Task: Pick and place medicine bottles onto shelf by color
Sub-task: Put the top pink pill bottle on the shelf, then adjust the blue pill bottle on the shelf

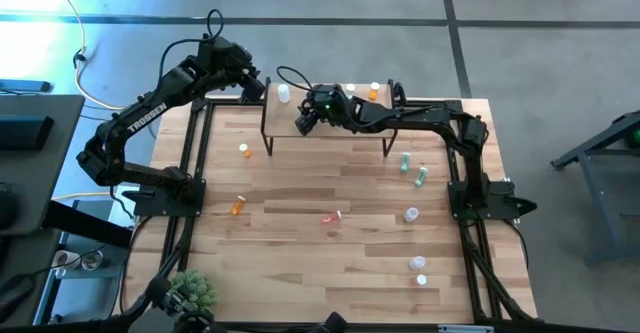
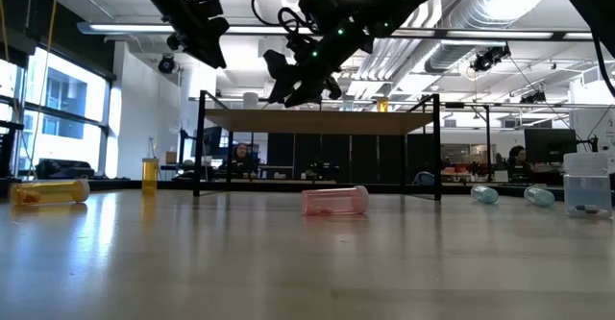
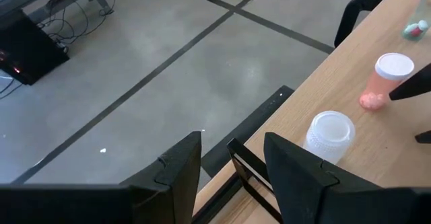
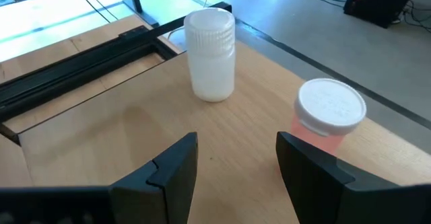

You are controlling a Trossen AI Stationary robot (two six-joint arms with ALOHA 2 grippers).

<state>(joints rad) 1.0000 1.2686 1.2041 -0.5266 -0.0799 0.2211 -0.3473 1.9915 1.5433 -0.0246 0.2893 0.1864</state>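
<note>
1. The right arm reaches from its base at the table's right edge across to the shelf (image 1: 330,113), and its right gripper (image 1: 304,123) hovers over the shelf's left half.
2. Its fingers (image 4: 172,167) stand apart and hold nothing, with bare wood between them.
3. Just ahead of it stand a white bottle (image 4: 211,54) and a pink bottle (image 4: 328,113), both upright on the shelf.
4. The left arm bends up from the table's left side, and its left gripper (image 1: 250,85) hangs by the shelf's left end.
5. Its fingers (image 3: 296,167) stand partly apart and empty.
6. Other bottles lie scattered on the table (image 1: 300,263), among them an orange one (image 1: 238,206).
</note>
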